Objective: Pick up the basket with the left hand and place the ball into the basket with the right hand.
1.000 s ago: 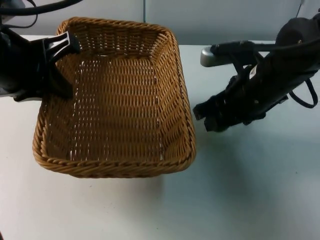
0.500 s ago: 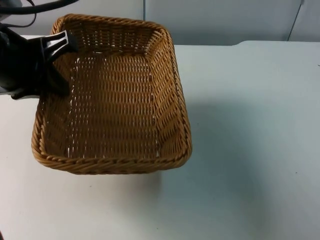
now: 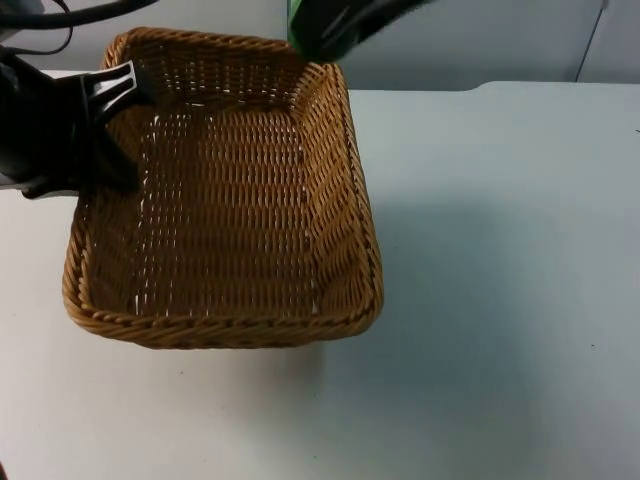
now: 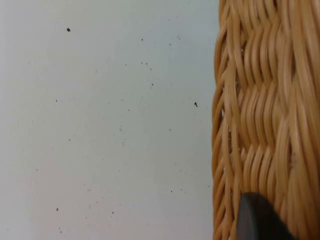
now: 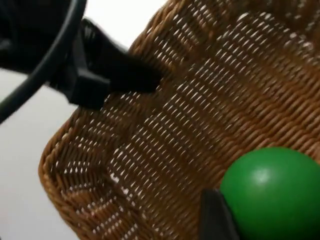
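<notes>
A woven tan basket (image 3: 225, 200) hangs slightly above the white table at the left, with nothing inside it. My left gripper (image 3: 122, 88) is shut on the basket's far left rim; in the left wrist view one black fingertip (image 4: 260, 220) presses against the wicker wall (image 4: 260, 100). A green ball (image 3: 305, 25) is blurred above the basket's far rim, held in my right gripper (image 3: 345, 18). In the right wrist view the green ball (image 5: 275, 192) sits against a black fingertip (image 5: 214, 216), above the basket's floor (image 5: 165, 150), with the left gripper (image 5: 107, 75) on the rim beyond.
The white table top (image 3: 500, 280) stretches to the right of and in front of the basket. A grey partition wall (image 3: 480, 40) closes the far side.
The right arm left its spot to the right of the basket, went out of view, and now shows above the basket's far rim with the green ball. The basket shifted slightly left.
</notes>
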`<action>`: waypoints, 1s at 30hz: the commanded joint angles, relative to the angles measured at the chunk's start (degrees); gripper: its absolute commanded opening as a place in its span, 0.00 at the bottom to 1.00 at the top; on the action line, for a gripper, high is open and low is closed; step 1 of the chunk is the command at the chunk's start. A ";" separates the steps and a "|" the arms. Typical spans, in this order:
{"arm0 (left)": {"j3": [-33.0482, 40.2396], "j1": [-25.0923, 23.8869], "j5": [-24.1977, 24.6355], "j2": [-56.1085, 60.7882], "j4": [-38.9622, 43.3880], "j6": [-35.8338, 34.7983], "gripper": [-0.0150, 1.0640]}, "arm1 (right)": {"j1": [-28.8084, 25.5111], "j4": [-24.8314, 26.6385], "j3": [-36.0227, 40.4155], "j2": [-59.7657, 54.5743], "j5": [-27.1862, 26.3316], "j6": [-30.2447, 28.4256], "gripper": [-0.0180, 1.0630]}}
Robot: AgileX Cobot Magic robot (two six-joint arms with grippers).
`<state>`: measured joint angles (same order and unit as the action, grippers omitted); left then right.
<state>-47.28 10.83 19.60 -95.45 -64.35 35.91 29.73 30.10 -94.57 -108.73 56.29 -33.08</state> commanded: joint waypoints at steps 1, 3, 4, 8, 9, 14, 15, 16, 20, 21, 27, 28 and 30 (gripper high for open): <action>0.01 -0.01 -0.02 0.96 -0.85 -0.29 0.01 | 1.75 0.44 -0.24 -2.52 1.42 -2.58 0.01; 0.01 -0.01 0.11 0.96 -0.85 -0.29 0.01 | 3.00 1.14 -0.24 -5.03 0.55 -3.88 0.01; 0.01 -0.01 0.11 0.96 -0.85 -0.29 0.01 | 3.47 2.05 -0.24 -6.33 -0.13 -4.88 0.01; 0.01 -0.01 4.78 0.96 -1.08 -0.29 0.01 | 4.30 4.85 -0.24 -9.57 -2.66 -7.80 0.01; 0.01 -0.01 4.78 0.96 -1.08 -0.29 0.01 | 4.30 4.85 -0.24 -9.57 -2.66 -7.80 0.01; 0.01 -0.01 10.08 0.96 -1.08 -0.29 0.01 | 4.30 4.60 -0.24 -10.94 -4.31 -8.35 0.01; 0.01 -0.01 10.93 0.96 -1.08 -0.29 0.01 | 4.30 4.51 -0.24 -11.22 -4.43 -9.15 0.01; 0.01 -0.01 11.54 0.96 -1.25 -0.29 0.01 | 4.30 4.34 -0.24 -11.48 -4.87 -9.35 0.01; 0.01 -0.01 14.88 0.96 -1.47 -0.29 0.01 | 4.30 4.31 -0.24 -12.15 -5.96 -9.35 0.01; 0.01 -0.01 15.16 0.96 -1.47 -0.29 0.01 | 4.30 4.22 -0.24 -12.49 -5.96 -9.35 0.01; 0.01 -0.01 15.15 0.96 -1.47 -0.29 0.01 | 4.30 3.40 -0.24 -13.13 -5.84 -8.93 0.02; 0.01 -0.01 15.15 0.96 -1.47 -0.29 0.01 | 4.30 2.96 -0.24 -13.24 -5.61 -8.82 0.05; 0.01 -0.01 15.15 0.96 -1.47 -0.29 0.01 | 4.30 2.68 -0.24 -13.24 -5.37 -8.82 0.22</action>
<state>-47.28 10.73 33.92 -95.45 -64.35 35.91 33.88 33.07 -94.57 -122.11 50.56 -41.76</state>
